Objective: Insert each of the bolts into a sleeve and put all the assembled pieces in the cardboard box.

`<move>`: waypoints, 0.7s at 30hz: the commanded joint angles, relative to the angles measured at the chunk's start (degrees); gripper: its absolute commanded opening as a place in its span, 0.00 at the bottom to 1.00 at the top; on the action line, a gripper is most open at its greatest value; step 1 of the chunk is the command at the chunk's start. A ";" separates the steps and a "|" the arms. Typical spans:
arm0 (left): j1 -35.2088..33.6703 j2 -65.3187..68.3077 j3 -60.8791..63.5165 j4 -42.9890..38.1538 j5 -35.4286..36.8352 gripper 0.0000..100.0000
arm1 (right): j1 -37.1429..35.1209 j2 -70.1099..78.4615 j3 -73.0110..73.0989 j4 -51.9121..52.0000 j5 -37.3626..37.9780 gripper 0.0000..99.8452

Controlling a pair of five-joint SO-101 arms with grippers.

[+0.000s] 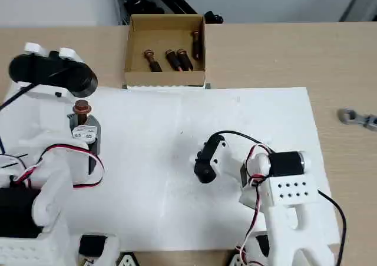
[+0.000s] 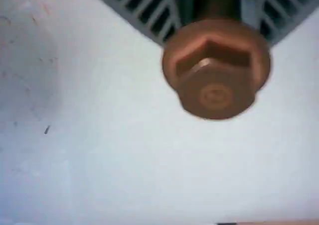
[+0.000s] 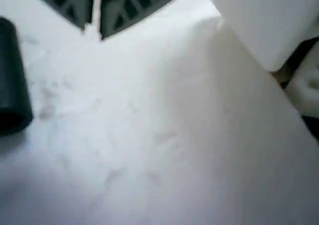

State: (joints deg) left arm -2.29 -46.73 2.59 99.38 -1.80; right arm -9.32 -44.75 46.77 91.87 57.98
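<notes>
High view, item one: open brown cardboard box [image 1: 165,77] at the far edge of the white foam board [image 1: 235,130], which lies on a tan wooden table [image 1: 265,48]. Contents: four assembled pieces [image 1: 172,60], each a copper-headed bolt in a dark sleeve. Three lie side by side on the box floor and the fourth lies along the wall nearest the right arm. Item two: copper-coloured hex-headed bolt [image 2: 215,68], held head-up over the far left part of the board, well apart from the box. Its shank is hidden between the grey ribbed fingers [image 2: 134,11], so I cannot tell whether it carries a sleeve. Item three: left gripper [image 1: 83,123], clamped tight on that bolt just below the head. Item four: right gripper [image 3: 93,21], low over the middle of the board, its ribbed fingers drawn together to a thin slit with nothing between them. Item five: small metal tool [image 1: 353,117], lying on bare table off the board's right edge.
</notes>
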 commanded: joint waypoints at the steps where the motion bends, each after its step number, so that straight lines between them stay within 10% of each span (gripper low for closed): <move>1: -0.53 -1.05 0.13 -1.49 0.00 0.01 | -0.13 -2.07 -0.35 -0.84 0.53 0.01; 21: -0.53 -0.97 0.13 -1.41 0.09 0.01 | 5.49 -2.42 -0.09 -0.92 0.53 0.09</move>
State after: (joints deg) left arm -2.29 -46.73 2.59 99.38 -1.71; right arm -6.51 -46.42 46.95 91.87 57.98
